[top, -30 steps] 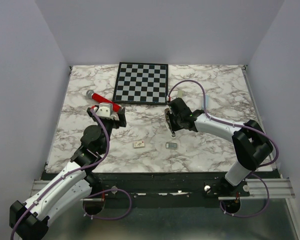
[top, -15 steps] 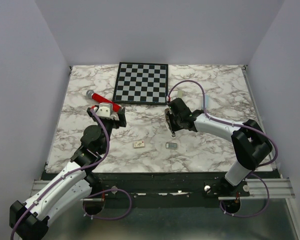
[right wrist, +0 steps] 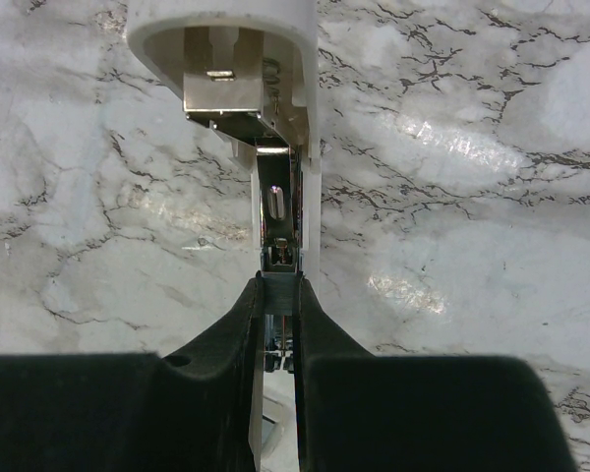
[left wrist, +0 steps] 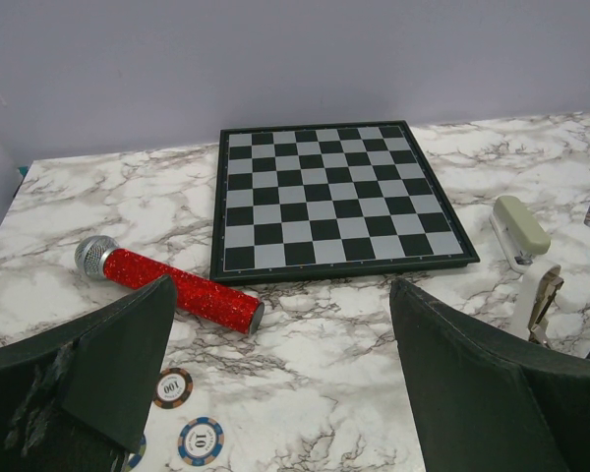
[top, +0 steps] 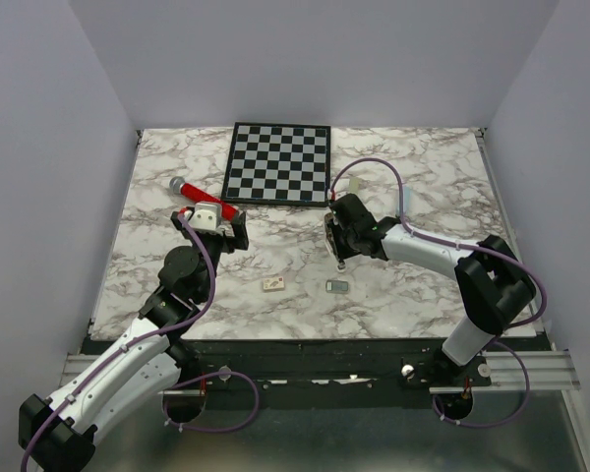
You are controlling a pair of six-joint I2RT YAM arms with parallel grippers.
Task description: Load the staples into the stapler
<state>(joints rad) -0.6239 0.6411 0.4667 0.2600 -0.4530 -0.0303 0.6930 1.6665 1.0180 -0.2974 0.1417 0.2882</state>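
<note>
The stapler lies opened on the marble, its white cover swung away and its metal channel bare; it also shows pale at the right of the left wrist view. My right gripper is shut on the staples, a small grey ridged block held at the near end of that channel. From above, the right gripper points down just right of the table's centre. A similar small silvery-grey block lies flat in front of it. My left gripper hangs open over bare marble, holding nothing.
A chessboard lies at the back centre. A red glitter microphone rests left of it, close to my left gripper. Poker chips lie under the left fingers. A small tan tile sits near the front.
</note>
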